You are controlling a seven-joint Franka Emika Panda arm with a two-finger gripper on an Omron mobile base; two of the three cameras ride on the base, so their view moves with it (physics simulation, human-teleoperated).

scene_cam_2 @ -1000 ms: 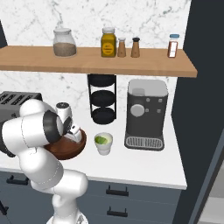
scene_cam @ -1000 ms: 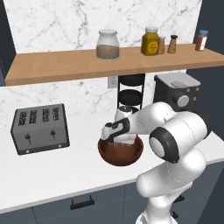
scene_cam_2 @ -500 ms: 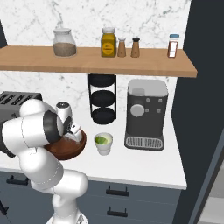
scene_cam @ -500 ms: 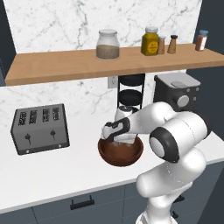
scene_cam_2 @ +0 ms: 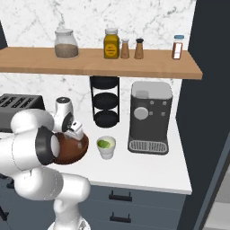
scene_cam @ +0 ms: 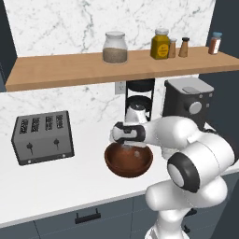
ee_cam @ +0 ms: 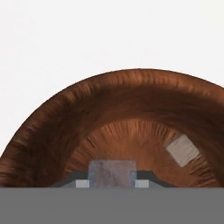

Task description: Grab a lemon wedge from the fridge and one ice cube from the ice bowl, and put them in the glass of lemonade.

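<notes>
Your target, the ice cube, sits low in the hand view, right between the two dark finger tips, lifted off the floor of the ice bowl. The tips press against the cube's left and right sides, so the gripper reads as closed down to the cube's width and clamped on it. A second cube, alike but turned at an angle, lies apart to the right on the bowl's inner slope.

In the left base view you see the ice bowl on the white counter, with the gripper reaching down into it from the arm's wrist just above the rim. The finger tips themselves are too small to judge there. In the right base view the bowl is partly covered by the white arm.

The glass of lemonade stands on the counter just beside the bowl, toward the coffee machine; you can see a green-yellow fill inside it. Whether a wedge is in it you cannot tell at this size.

Further out: a toaster sits well apart from the bowl on the far side, a black tiered stand stands against the marble wall behind, and the wooden shelf above carries a glass jar, a yellow jar and small shakers.
</notes>
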